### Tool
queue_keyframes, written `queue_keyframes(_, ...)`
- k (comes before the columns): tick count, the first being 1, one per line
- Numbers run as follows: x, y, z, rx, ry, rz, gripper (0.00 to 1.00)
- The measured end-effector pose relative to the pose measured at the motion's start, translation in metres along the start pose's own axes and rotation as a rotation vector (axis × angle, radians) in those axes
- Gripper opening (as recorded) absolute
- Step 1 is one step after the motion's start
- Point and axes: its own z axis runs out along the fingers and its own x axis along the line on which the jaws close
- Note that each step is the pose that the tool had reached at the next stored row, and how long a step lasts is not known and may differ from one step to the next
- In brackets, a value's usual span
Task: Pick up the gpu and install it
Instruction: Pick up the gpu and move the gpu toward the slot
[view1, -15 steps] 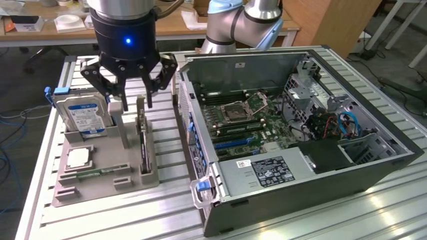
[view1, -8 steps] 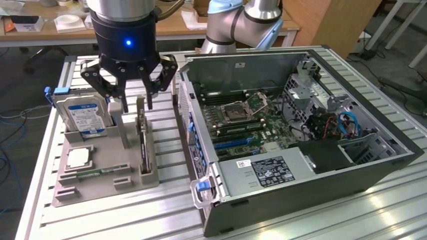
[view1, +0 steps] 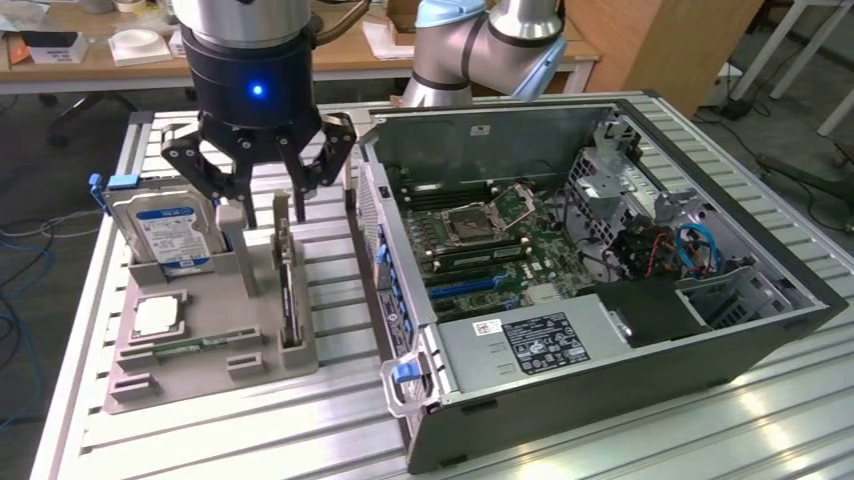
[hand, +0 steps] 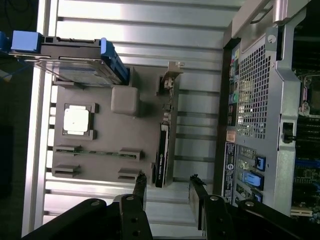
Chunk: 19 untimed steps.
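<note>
**Lining up over the gpu**

We had the gripper (view1: 271, 208) poised just above the grey holder (view1: 234, 300), its fingers spread wide and gripping nothing. The gpu (view1: 284, 275) stood on edge in the holder's slot on the side nearest the computer case (view1: 574, 400), untouched and not yet lifted. The hard drive (view1: 160, 232) stood upright at the holder's opposite side. From the wrist camera, the card's thin top edge ran roughly between the two fingertips (hand: 140, 187). To do this step well, we judged, the fingers should be centred across that edge and square to the card. They should also keep off the holder's raised block beside it, so the card would not be tilted in its slot.
</note>
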Motion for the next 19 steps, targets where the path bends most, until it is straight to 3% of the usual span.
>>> queue_keyframes(19,0.0004,-0.009,0.0025,0.0001,0.0002,-0.003,0.47)
